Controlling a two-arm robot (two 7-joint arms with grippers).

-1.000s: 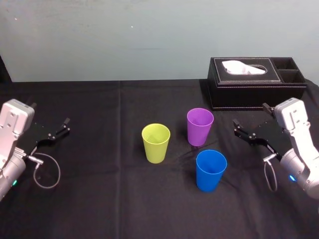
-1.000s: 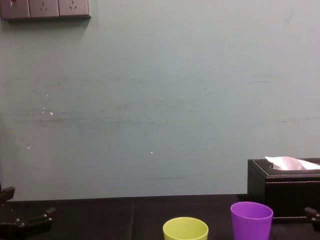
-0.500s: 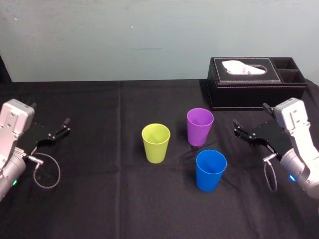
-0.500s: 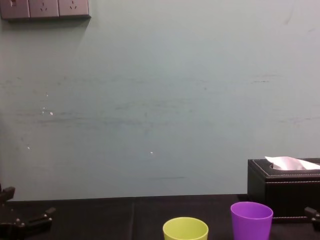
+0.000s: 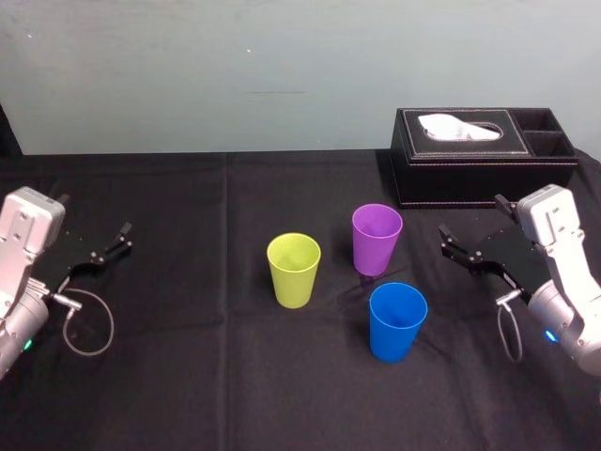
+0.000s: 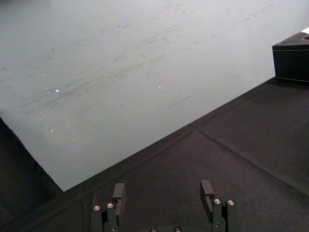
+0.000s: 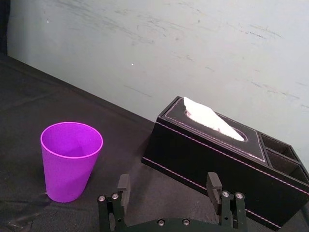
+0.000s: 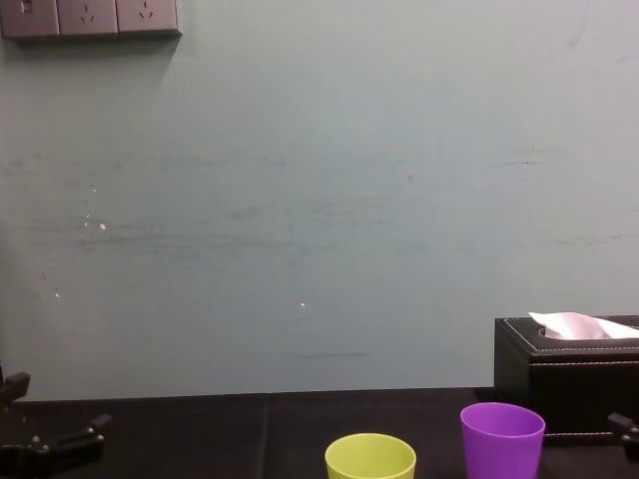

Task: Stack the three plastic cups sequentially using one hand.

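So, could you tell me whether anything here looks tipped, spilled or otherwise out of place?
Nothing stands out. The yellow-green plastic cup, the purple plastic cup and the blue plastic cup stand upright and apart on the black cloth, and the left gripper and right gripper sit open at either side.

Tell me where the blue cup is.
In the head view the blue cup stands upright right of centre, nearest the robot, just in front of the purple cup and right of the yellow-green cup.

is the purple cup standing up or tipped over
Upright: the purple cup stands on its narrow base, open mouth up, on the black cloth. The left gripper and right gripper sit well clear of it.
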